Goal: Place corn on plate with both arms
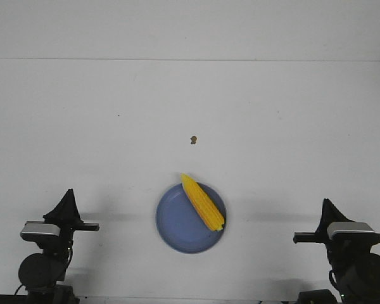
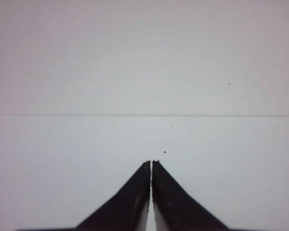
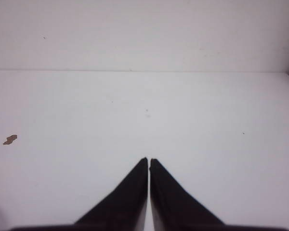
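We judge the task all but finished; the corn cob (image 1: 202, 202) lies slantwise on the light-blue plate (image 1: 176, 227), its tip just over the far rim; our left gripper (image 2: 151, 162) and right gripper (image 3: 149, 160) have fingers pressed together on nothing, parked well apart from the plate at the table's (image 1: 114, 126) near corners; nothing seems left.

The white table (image 1: 82, 126) bears the light-blue plate (image 1: 177, 231) and, farther back, a small brown scrap (image 1: 194, 140).
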`<state>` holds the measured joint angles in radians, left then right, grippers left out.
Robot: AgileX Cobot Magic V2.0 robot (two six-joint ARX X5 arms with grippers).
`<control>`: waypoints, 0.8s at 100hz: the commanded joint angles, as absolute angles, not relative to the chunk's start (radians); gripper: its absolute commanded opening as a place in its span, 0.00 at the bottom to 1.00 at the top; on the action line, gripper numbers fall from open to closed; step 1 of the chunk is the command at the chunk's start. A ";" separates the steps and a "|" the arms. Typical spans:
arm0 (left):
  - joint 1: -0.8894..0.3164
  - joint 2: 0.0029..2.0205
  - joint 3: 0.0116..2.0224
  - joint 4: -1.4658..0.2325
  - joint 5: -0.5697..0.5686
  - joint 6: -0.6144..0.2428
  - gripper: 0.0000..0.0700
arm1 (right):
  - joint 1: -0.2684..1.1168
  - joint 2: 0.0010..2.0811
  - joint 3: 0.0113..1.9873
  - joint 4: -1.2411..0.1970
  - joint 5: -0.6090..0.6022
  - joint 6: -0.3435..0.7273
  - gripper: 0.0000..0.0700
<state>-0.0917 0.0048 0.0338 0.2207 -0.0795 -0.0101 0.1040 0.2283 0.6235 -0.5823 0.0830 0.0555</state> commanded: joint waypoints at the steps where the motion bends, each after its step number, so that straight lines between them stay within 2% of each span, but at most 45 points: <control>1: -0.091 0.003 0.014 0.232 -0.081 -0.019 0.02 | 0.104 0.229 0.626 -0.569 0.087 0.049 0.02; 80: -0.091 0.003 0.014 0.232 -0.081 -0.019 0.02 | 0.093 0.197 0.606 -0.547 0.086 0.027 0.02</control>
<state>-0.0917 0.0048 0.0338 0.2203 -0.0795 -0.0143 0.1020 0.2138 0.6151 -0.5716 0.0830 0.0505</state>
